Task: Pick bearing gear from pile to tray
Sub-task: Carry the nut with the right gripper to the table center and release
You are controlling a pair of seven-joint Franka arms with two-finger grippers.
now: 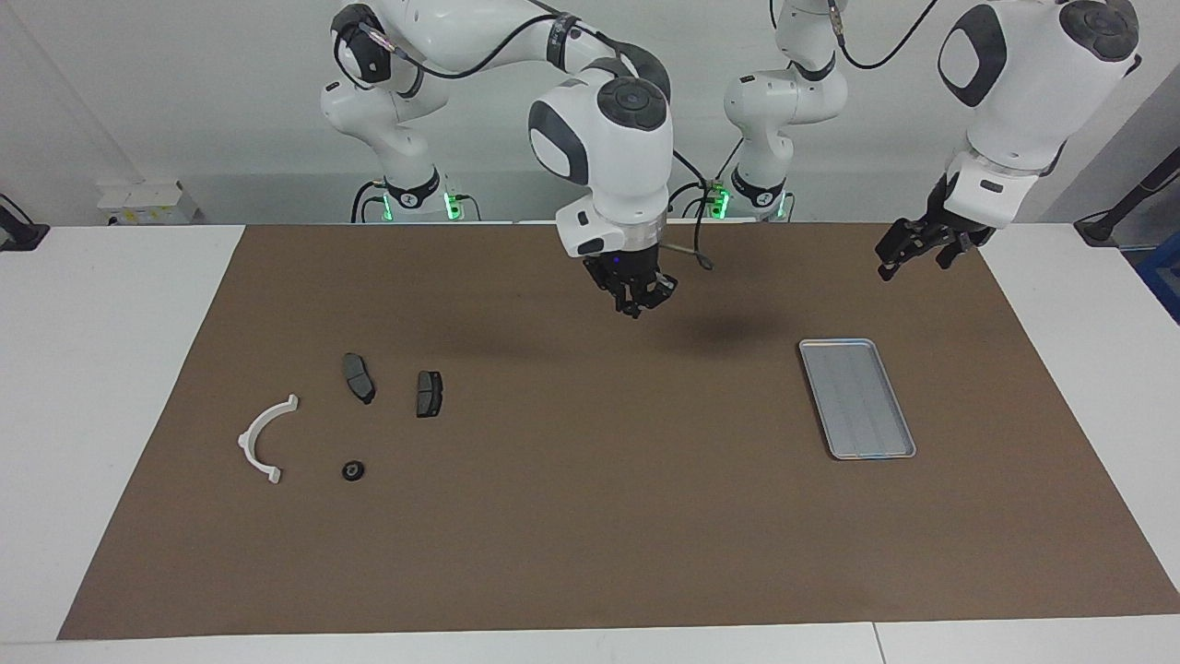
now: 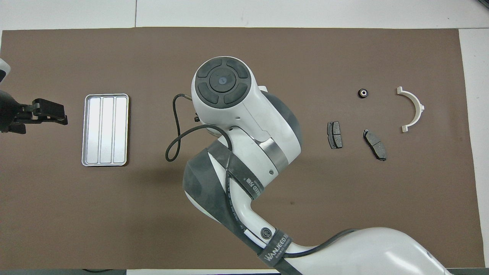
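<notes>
Facing view is showing you the right hand (image 1: 640,300) clenched, hanging over the mat between pile (image 1: 350,420) and tray (image 1: 856,397); left hand (image 1: 908,251) waiting released beside the tray.

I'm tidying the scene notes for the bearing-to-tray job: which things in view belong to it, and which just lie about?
Belongs to the job:
- round black bearing
- silver tray
- right gripper, shut, over the mat
- left gripper, waiting by the tray

Just lying about:
- two brake pads
- white arc
</notes>
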